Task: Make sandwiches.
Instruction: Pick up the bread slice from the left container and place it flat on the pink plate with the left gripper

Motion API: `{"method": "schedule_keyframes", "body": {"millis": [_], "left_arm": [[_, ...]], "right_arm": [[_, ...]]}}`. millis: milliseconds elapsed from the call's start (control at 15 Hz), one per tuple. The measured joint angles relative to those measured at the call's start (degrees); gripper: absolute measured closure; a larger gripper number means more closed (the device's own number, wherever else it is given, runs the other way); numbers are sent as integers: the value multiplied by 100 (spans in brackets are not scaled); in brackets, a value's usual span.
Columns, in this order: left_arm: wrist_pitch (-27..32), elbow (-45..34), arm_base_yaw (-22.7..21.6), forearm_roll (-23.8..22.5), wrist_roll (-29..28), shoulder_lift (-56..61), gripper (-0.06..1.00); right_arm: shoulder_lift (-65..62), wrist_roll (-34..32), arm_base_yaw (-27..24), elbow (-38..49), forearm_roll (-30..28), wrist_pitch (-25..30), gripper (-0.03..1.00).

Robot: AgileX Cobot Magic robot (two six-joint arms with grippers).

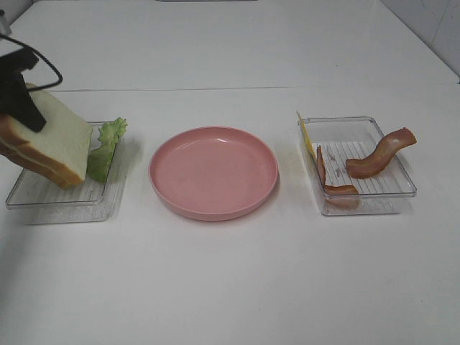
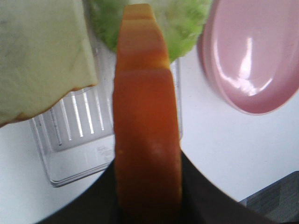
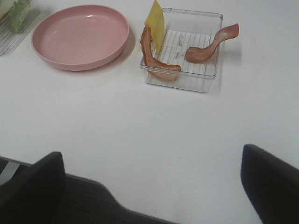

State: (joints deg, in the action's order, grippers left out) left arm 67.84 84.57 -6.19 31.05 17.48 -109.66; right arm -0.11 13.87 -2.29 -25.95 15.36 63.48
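Hanging over tray (image 1: 66,206) rim, bread slice (image 1: 61,140) is clamped by left tool (image 1: 20,100); right tool (image 3: 154,183) gapes empty.

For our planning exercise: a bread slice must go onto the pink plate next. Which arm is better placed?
Left, likely: the left gripper is shut on a bread slice near the pink plate; the right gripper is open, empty, short of the bacon tray.

We see a broad, smooth white tabletop (image 1: 230,287) filling nearly every view, crossed by a thin dark seam (image 1: 215,88) toward its far side. At the far right corner we see a grey surface beyond the table. The light falls soft and even. Beyond one table edge we glimpse a grey mottled surface (image 2: 275,200).
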Motion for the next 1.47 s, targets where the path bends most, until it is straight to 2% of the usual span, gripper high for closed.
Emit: {"method": "schedule_keyframes", "body": {"millis": [267,333,600,1000,1467], "left_arm": [[17,246,155,590,-11,625,74],[-63,550,579,859,34,613,74],[-166,963,1329,1329,132,-246,74],[-315,2068,2137,1513,92,-1742,74],[-493,2126,2275,1765,52,-2435,74]], "right_arm": [[0,0,0,0,0,0,-1],[0,0,0,0,0,0,-1],[0,0,0,0,0,0,-1],[0,0,0,0,0,0,-1],[0,0,0,0,6,0,-1]]}}
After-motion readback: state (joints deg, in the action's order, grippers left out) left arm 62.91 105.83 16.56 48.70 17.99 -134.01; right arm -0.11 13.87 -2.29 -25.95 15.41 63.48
